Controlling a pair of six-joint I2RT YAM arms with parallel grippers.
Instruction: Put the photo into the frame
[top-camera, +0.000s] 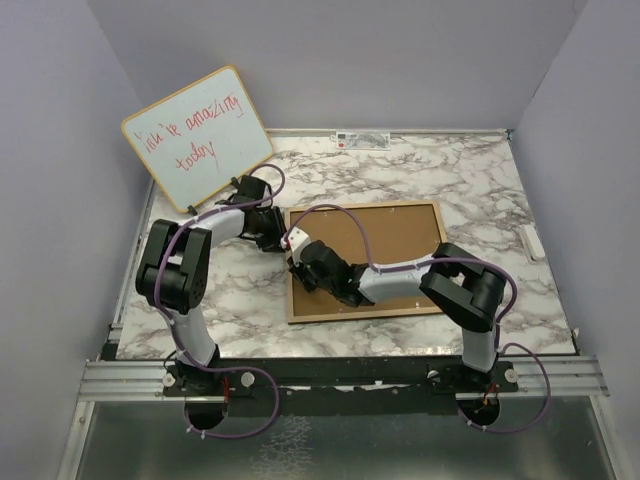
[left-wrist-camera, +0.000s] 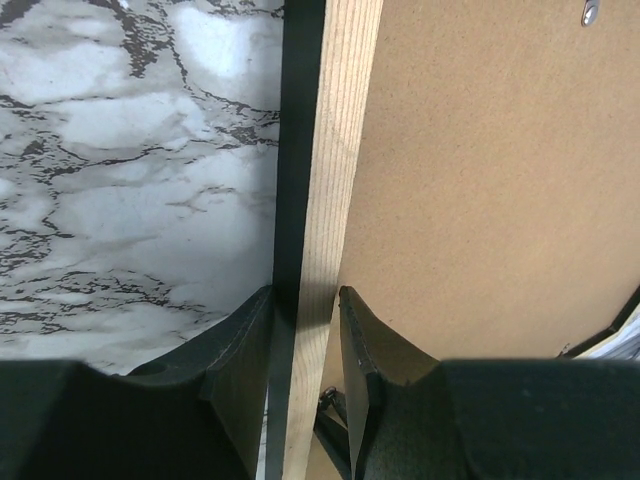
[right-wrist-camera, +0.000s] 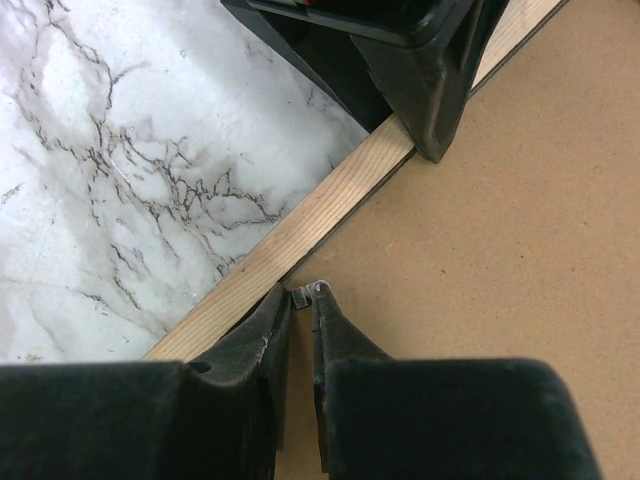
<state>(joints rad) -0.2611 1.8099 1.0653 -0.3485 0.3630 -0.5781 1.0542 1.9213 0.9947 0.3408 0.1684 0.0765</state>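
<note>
The frame (top-camera: 365, 207) lies on the marble table with its light wood face up, and the plain brown board (top-camera: 385, 240) fills it. The photo is hidden. My left gripper (top-camera: 272, 235) is partway along the frame's left edge. In the left wrist view it (left-wrist-camera: 305, 295) is shut on the left rail (left-wrist-camera: 330, 150), one finger on the black outer edge and one on the board side. My right gripper (right-wrist-camera: 303, 293) is shut on a small metal tab (right-wrist-camera: 300, 296) at the board's left edge, beside the wood rail (right-wrist-camera: 290, 235).
A wood-edged whiteboard (top-camera: 200, 135) with red handwriting leans at the back left. A small white piece (top-camera: 531, 242) lies near the right wall. The left gripper's fingers (right-wrist-camera: 430, 70) show in the right wrist view, close to my right gripper.
</note>
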